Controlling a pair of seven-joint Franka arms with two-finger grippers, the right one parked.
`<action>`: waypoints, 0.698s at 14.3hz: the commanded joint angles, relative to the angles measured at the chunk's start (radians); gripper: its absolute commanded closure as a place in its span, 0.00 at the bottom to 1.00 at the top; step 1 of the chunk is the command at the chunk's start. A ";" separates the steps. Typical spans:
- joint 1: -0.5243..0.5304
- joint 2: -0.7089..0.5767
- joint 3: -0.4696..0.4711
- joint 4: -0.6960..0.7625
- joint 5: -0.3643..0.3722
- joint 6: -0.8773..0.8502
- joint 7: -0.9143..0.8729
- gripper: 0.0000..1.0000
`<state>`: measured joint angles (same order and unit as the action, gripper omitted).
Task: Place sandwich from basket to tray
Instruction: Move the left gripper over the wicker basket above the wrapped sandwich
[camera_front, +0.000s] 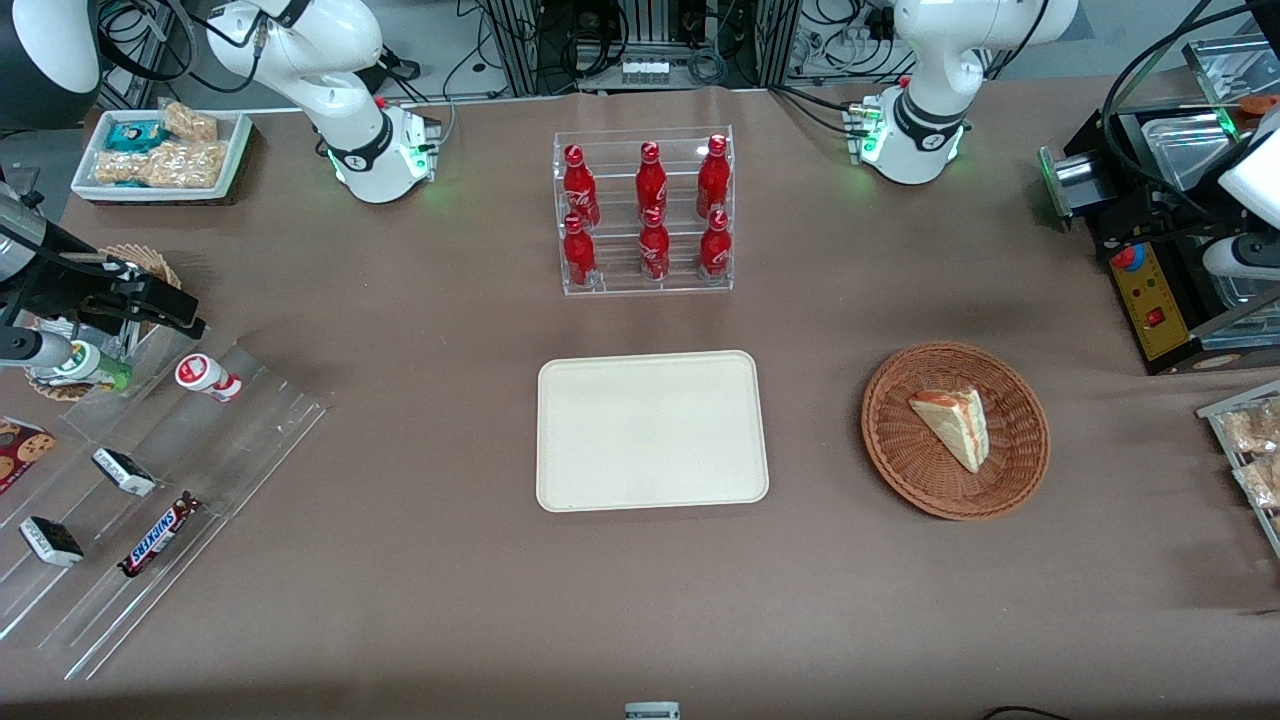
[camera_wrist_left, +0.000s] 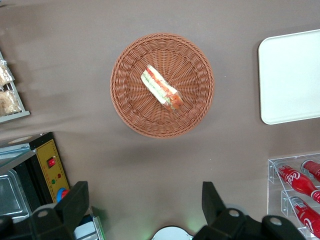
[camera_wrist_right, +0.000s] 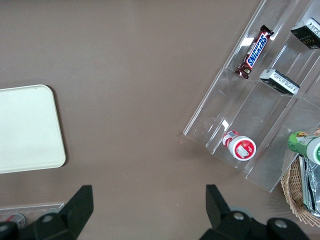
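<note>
The sandwich (camera_front: 952, 425) (camera_wrist_left: 161, 87) is a pale wedge with red, orange and green layers. It lies in the reddish-brown wicker basket (camera_front: 900, 450) (camera_wrist_left: 130, 105) toward the working arm's end of the table. The cream tray (camera_front: 650, 430) (camera_wrist_left: 290, 75) (camera_wrist_right: 27, 130) lies bare at the table's middle, beside the basket. My left gripper (camera_wrist_left: 144, 202) hangs high over the table, farther from the front camera than the basket. It is open, its black fingers (camera_wrist_left: 75, 202) are wide apart, and nothing is between them. It is well clear of the sandwich.
A clear rack of red cola bottles (camera_front: 645, 215) (camera_wrist_left: 300, 185) stands farther from the front camera than the tray. A black control box with a yellow panel (camera_front: 1150, 290) (camera_wrist_left: 50, 165) and snack packs (camera_front: 1250, 440) sit at the working arm's end. A stepped acrylic display (camera_front: 160, 535) lies at the parked arm's end.
</note>
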<state>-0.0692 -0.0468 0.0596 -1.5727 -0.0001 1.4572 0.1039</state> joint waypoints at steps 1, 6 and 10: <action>-0.001 0.018 -0.001 0.023 0.003 -0.015 -0.013 0.00; 0.002 0.030 0.000 0.017 0.005 -0.029 -0.015 0.00; 0.000 0.064 0.000 -0.085 0.015 0.095 -0.053 0.00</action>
<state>-0.0679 -0.0056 0.0606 -1.6088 0.0033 1.4978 0.0843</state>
